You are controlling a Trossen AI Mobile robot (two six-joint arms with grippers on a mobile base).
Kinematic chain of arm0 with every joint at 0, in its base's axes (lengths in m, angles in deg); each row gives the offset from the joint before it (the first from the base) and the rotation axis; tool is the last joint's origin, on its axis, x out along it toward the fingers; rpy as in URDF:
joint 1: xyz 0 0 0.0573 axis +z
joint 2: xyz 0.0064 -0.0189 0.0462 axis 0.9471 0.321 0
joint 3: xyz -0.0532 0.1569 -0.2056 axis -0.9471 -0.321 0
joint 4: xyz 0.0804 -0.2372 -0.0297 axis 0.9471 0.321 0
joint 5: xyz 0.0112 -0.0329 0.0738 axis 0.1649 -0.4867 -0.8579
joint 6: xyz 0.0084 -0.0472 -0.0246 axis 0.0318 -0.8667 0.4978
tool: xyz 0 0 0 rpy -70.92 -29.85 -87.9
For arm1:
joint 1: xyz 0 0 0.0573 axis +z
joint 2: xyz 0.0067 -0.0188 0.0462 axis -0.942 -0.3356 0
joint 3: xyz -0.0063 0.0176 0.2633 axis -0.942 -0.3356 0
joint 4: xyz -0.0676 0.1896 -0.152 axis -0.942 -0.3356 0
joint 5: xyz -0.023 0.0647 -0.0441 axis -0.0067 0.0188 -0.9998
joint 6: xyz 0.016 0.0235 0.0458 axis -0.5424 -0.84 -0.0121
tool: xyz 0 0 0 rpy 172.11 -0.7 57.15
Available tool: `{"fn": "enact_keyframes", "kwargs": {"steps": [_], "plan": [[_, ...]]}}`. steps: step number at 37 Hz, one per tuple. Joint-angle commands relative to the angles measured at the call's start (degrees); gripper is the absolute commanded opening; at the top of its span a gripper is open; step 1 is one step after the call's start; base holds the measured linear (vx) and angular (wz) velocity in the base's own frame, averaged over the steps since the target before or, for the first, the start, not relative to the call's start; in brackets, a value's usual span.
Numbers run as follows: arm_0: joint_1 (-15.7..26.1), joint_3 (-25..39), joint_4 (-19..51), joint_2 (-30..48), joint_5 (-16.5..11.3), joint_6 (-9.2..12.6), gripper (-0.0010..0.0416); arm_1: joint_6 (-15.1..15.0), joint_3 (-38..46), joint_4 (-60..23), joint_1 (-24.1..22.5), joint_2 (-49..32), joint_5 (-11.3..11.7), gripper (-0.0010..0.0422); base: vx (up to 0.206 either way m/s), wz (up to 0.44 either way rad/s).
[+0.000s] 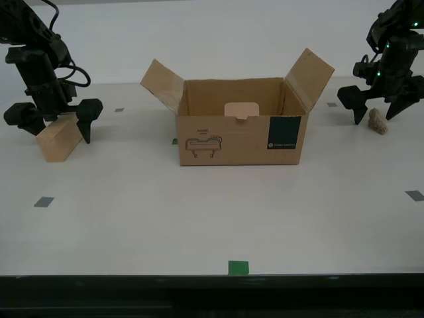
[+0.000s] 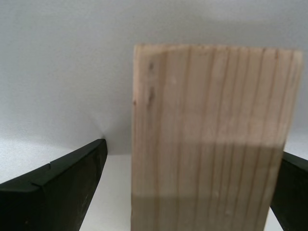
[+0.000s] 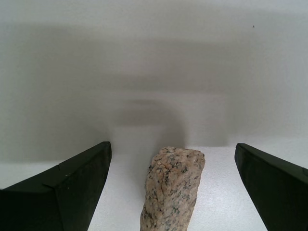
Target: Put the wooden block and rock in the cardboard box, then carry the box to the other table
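Green tape mark (image 1: 238, 267): nearest the camera, on the front edge of the surface (image 1: 199, 218), low centre of the exterior view.
Box (image 1: 242, 136): open, flaps up, middle of the exterior view; I see neither object inside it.
Wooden block (image 1: 58, 138): on the surface at the exterior view's left, well apart from the box.
My second tool (image 2: 192, 187): spread, jaws straddling the wooden block; one jaw has a clear gap, and I cannot tell if the other touches.
Rock (image 1: 377, 121): on the surface at the exterior view's right, also outside the box.
My first tool (image 3: 173, 187): spread wide around the rock, touching nothing.
Done: nothing loaded yet, as I judge it.
Left: close on both objects, drop them in the box, then carry it over.
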Motion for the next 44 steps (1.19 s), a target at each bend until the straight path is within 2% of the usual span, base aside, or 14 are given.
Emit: {"fn": "enact_keyframes", "kwargs": {"steps": [1,7,19,27,33,44], "plan": [[0.0,-0.1,0.3,0.1,0.1,-0.6,0.0366,0.0,-0.2,-0.7,0.0,-0.2,0.0,0.04,0.0,0.0],[0.0,-0.1,0.2,0.1,0.0,-0.6,0.037,0.0,-0.2,-0.9,0.0,-0.2,0.0,0.04,0.0,0.0],[0.0,-0.1,0.1,0.1,0.0,-0.5,0.032,0.5,-0.2,-1.7,-0.1,-0.2,0.0,0.0388,0.0,0.0],[0.0,-0.1,0.2,0.1,-0.1,-0.5,0.0285,0.7,-0.2,-2.0,-0.1,-0.2,0.0,0.0302,0.0,0.0],[0.0,-0.1,0.1,0.1,-3.4,-0.2,0.0263,0.9,-0.2,-2.0,-0.1,-0.2,-0.1,0.023,0.0,0.0],[0.0,-0.1,-0.2,0.1,-3.5,-0.1,0.0206,1.1,-0.2,-1.9,-0.1,-0.2,-0.1,0.0132,0.0,0.0]]}}
